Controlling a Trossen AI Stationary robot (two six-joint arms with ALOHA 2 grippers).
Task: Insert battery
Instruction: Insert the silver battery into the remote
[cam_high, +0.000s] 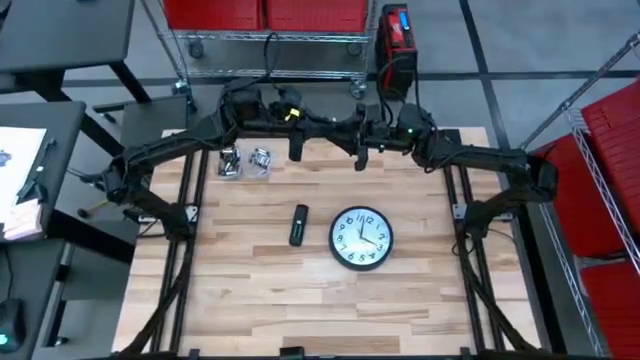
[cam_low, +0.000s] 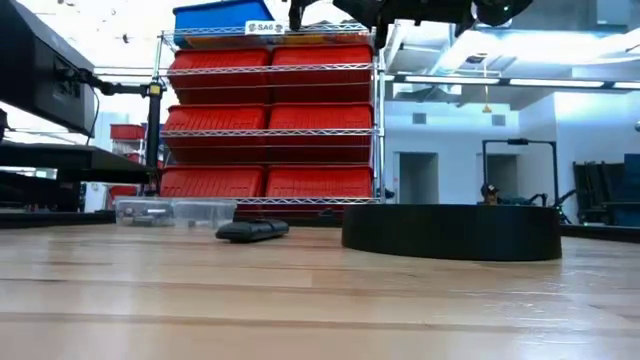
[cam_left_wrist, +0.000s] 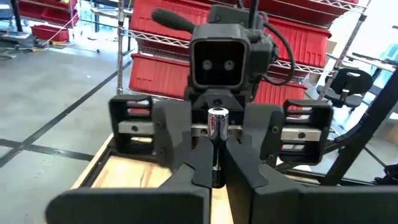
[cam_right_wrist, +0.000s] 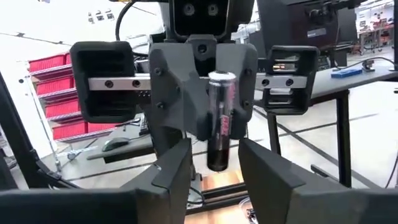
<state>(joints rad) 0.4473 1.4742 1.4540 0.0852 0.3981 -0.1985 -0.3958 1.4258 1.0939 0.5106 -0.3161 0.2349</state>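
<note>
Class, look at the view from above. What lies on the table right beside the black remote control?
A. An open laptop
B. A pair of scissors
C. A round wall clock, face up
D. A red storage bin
C: the round wall clock lies face up just right of the remote control, apart from it. At the table's far end, the left hand grips a battery and faces the open right hand.

Black remote (cam_high: 298, 224) lying on wooden table (cam_high: 270, 290), just left of clock. Two clear plastic containers (cam_high: 246, 162) sitting near table's far edge. Red bins (cam_low: 270, 120) filling wire shelving behind.
</note>
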